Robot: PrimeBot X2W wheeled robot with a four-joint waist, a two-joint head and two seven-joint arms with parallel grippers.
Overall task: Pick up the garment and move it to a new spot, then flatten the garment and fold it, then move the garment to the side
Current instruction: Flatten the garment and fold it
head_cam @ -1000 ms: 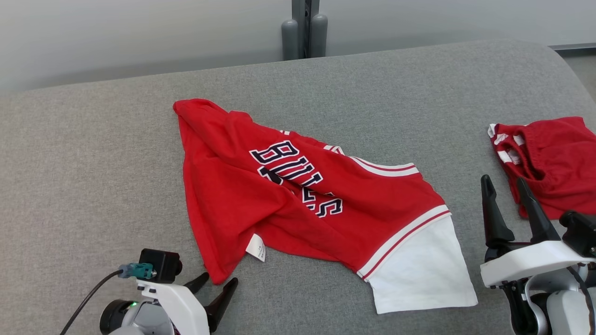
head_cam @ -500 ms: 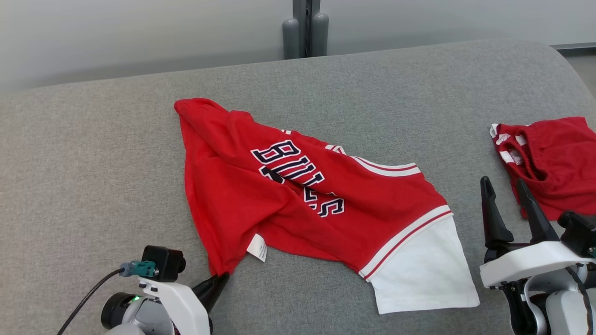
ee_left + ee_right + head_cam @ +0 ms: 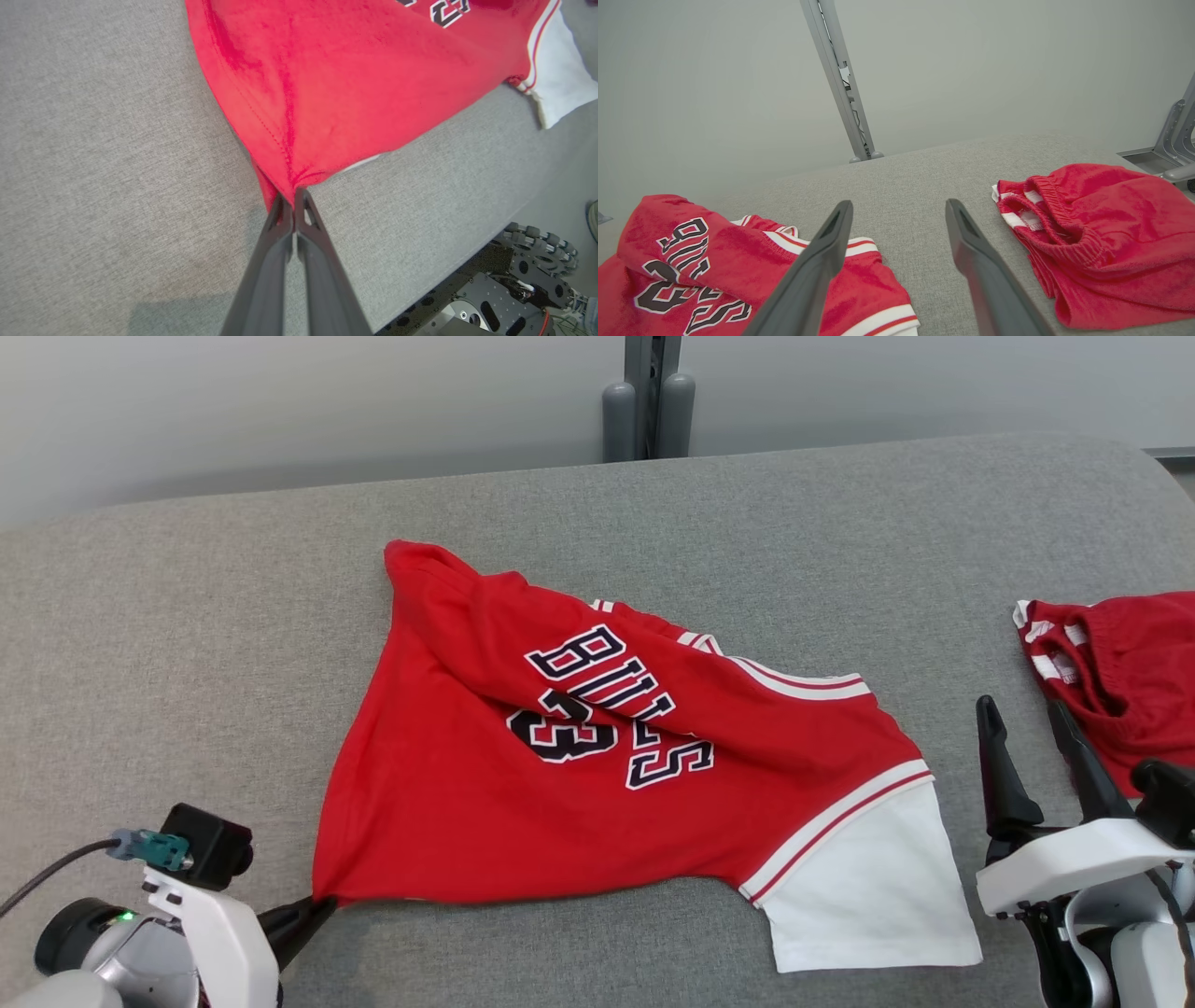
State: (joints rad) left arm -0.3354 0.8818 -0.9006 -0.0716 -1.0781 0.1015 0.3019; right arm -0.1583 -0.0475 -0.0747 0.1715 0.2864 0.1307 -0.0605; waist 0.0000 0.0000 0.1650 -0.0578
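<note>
Head view: red garment (image 3: 560,803) lies mid-way across the grey tabletop (image 3: 187,663), with the left gripper (image 3: 316,903) clamped on its near-left corner.
Creased lettering reads BULLS and 33; one sleeve is white. Right gripper (image 3: 1032,747) has its fingers apart, empty, beside red shorts (image 3: 1130,691). A pale wall and grey post (image 3: 649,401) stand behind. Left wrist view: fingers pinched together on the hem corner. Right wrist view: fingers spread over bare tabletop between garment and shorts.
</note>
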